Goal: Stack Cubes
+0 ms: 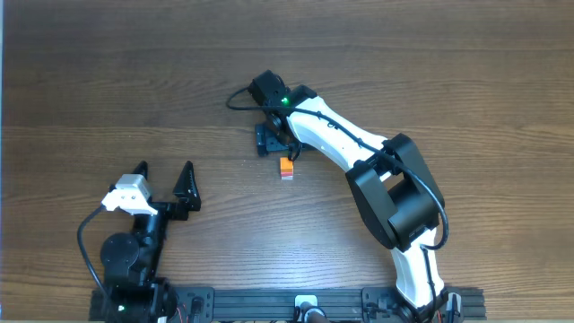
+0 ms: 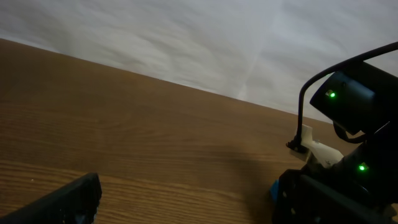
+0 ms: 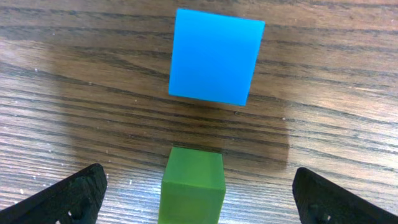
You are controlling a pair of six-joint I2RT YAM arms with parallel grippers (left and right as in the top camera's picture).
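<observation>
- The left arm (image 1: 134, 242) stands at the near left of the wooden counter (image 1: 81, 81), folded close to its base. The left jaws are spread wide and pinch nothing, with bare wood between them.
- Farther out, toward the middle, an orange cube (image 1: 286, 166) sits by itself on the counter, apart from both pairs of jaws. A thin reddish strip shows at its near side, too small to make out.
- The right arm (image 1: 395, 193) rises from the near right and reaches across to the middle, its white link slanting past the orange cube. The right jaws hang just beyond that cube, pointing down at the wood.
- In the right wrist view the right jaws are spread wide, the black fingertips (image 3: 74, 193) well apart at either side, touching nothing.
- A green cube (image 3: 193, 183) stands on the counter between those fingertips, roughly centred, with a clear gap to each.
- Just past the green cube, a blue cube (image 3: 216, 56) rests flat on the counter, turned slightly askew. A narrow strip of wood separates the two, and neither sits on the other.
- In the left wrist view a sliver of the blue cube (image 2: 273, 188) shows low beside the right arm's dark wrist.
- The camera housing (image 2: 351, 99) on that wrist carries green lights.
- A pale wall (image 2: 186, 43) lies behind the counter's far edge.
</observation>
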